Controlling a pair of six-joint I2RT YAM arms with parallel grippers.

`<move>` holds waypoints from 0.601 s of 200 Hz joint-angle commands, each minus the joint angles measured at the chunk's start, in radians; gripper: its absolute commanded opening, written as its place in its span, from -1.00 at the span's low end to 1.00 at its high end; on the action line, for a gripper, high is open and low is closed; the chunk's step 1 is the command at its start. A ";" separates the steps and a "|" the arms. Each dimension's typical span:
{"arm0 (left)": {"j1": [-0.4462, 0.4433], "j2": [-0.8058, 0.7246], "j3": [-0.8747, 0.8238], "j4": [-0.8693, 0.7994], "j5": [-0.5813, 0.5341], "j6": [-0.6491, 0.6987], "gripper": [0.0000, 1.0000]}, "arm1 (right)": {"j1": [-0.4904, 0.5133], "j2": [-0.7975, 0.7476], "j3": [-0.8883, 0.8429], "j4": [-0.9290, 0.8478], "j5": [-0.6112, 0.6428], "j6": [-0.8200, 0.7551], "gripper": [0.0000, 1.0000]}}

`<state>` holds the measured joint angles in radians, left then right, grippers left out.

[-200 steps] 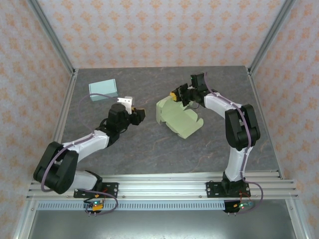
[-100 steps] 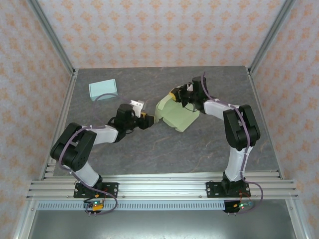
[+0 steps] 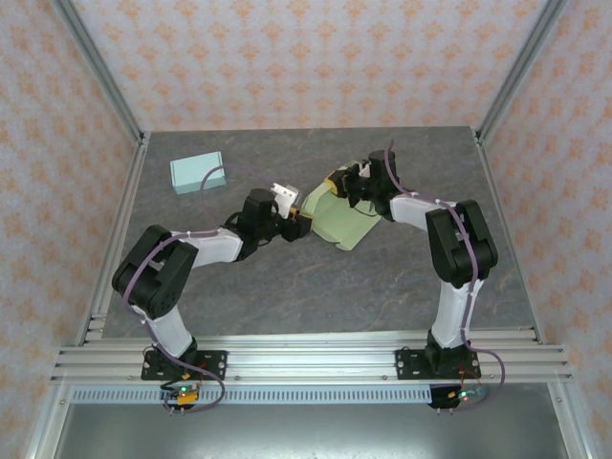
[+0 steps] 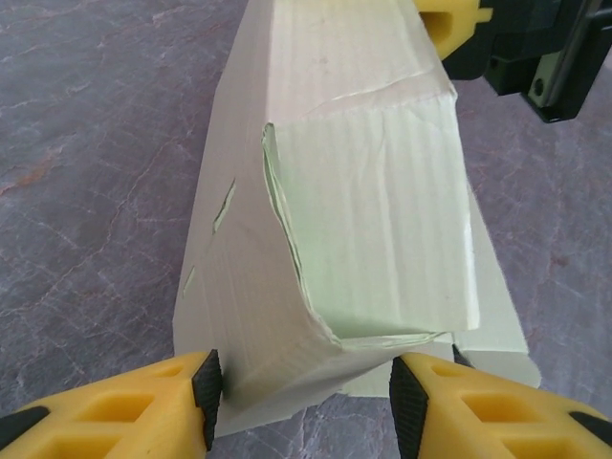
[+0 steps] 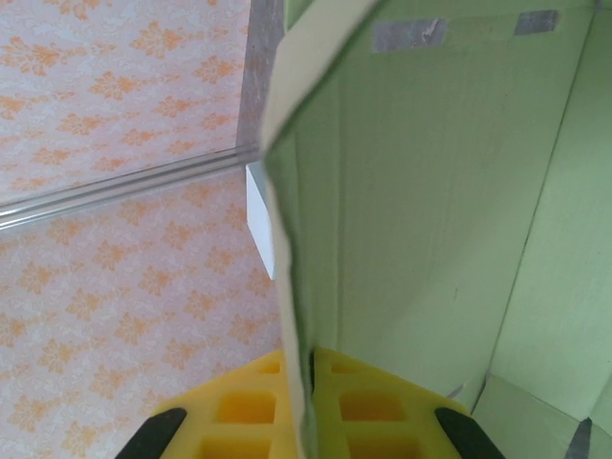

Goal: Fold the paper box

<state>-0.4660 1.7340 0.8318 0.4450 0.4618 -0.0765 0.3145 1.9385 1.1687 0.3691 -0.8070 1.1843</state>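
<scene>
Mid-fold: the box (image 3: 344,225) sits at centre frame. My right gripper (image 3: 337,182) is pinched tight on its upper wall. My left gripper (image 3: 302,218), half open, straddles its left corner. Next, I judge: close and crease.

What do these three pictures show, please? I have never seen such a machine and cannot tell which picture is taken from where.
Two robot arms are bolted at the near edge of a grey table. One picture is taken from above; the other two come from a camera on each wrist. On the table lie a pale green paper box, half folded, and a small blue box. The right end effector is shut on one wall of the paper box. The left end effector is open, astride its end.
</scene>
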 commanded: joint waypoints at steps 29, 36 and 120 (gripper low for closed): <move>-0.036 0.010 0.032 -0.030 -0.191 0.030 0.03 | 0.042 0.007 -0.028 0.013 0.053 0.024 -0.84; -0.040 0.014 0.034 -0.022 -0.192 0.030 0.03 | 0.049 0.006 -0.029 0.009 0.061 0.022 -0.84; -0.015 -0.075 -0.059 0.071 -0.039 -0.036 0.09 | 0.058 0.070 0.042 0.058 0.068 -0.086 -0.74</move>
<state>-0.4976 1.7283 0.7761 0.4793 0.3508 -0.0963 0.3565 1.9545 1.1633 0.4118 -0.7246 1.1496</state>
